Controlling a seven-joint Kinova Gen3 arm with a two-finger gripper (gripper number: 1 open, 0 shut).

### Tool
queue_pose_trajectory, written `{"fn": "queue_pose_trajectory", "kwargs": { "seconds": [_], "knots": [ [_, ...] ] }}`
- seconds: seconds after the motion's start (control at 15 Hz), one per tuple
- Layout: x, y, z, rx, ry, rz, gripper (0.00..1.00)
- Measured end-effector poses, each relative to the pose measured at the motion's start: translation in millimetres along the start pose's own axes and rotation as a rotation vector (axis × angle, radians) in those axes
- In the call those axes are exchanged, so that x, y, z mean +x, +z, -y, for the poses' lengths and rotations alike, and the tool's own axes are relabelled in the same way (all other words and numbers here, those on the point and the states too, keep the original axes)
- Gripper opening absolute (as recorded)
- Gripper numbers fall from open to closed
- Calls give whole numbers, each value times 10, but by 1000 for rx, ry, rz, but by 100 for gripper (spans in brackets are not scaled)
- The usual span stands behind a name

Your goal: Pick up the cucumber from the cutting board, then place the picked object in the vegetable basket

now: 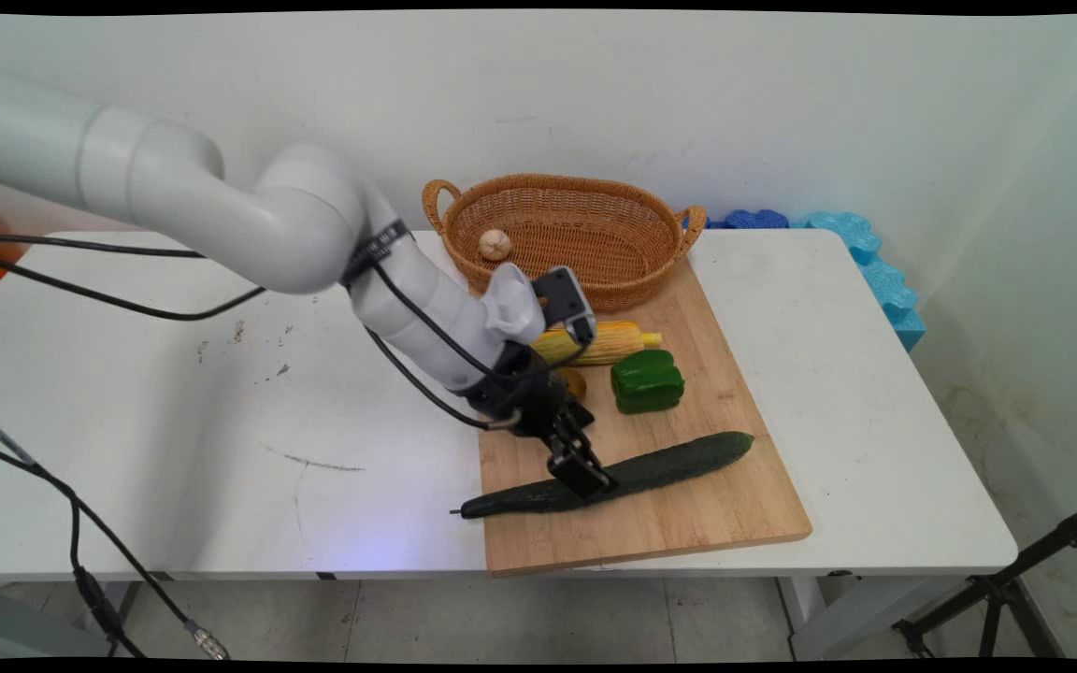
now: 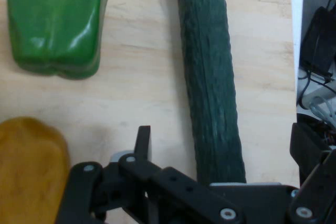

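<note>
Cucumber (image 1: 613, 477), long and dark green, lies slantwise on the near part of a wooden cutting board (image 1: 688, 523), its thin stem end reaching over the board's left edge. The black gripper (image 1: 585, 475) stands right at its middle. In the hand view the cucumber (image 2: 210, 87) runs up between the two fingers, one finger (image 2: 143, 142) above the board to its left and the other far on the right, so the fingers are spread wide on both sides and do not press it. If they touch the skin, I cannot tell.

Behind the gripper lies a green bell pepper (image 1: 647, 380), and beyond it a corn cob (image 1: 599, 342), partly hidden by the wrist. A yellowish-brown thing (image 2: 31, 171) lies near the pepper; it is cut off by the picture edge and mostly covered by the arm, so I cannot name it.

At the board's far end stands a wicker basket (image 1: 585, 201) with a small pale round thing (image 1: 495, 244) inside. All rests on a white table (image 1: 221, 421). No writing can be read.
</note>
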Motion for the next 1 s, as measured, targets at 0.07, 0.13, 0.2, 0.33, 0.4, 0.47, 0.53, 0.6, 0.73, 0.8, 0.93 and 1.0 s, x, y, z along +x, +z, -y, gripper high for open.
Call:
{"fn": "queue_pose_trajectory", "kwargs": {
  "seconds": [0.07, 0.13, 0.2, 0.33, 0.4, 0.47, 0.53, 0.6, 0.73, 0.8, 0.93, 1.0],
  "knots": [
    [6, 64, -4, 2, 2, 0, 100],
    [12, 134, -8, 4, 5, 1, 100],
    [18, 198, -11, 6, 7, 2, 100],
    [30, 304, -14, 11, 12, 3, 100],
    [34, 355, -17, 14, 15, 4, 100],
    [38, 395, -19, 16, 17, 4, 100],
    [42, 437, -21, 18, 19, 5, 100],
    [45, 473, -24, 20, 22, 5, 0],
    [46, 519, -29, 22, 27, 6, 0],
    [46, 541, -32, 23, 30, 7, 0],
    [41, 570, -38, 23, 35, 8, 0],
    [37, 584, -45, 23, 39, 9, 0]
  ]
}}
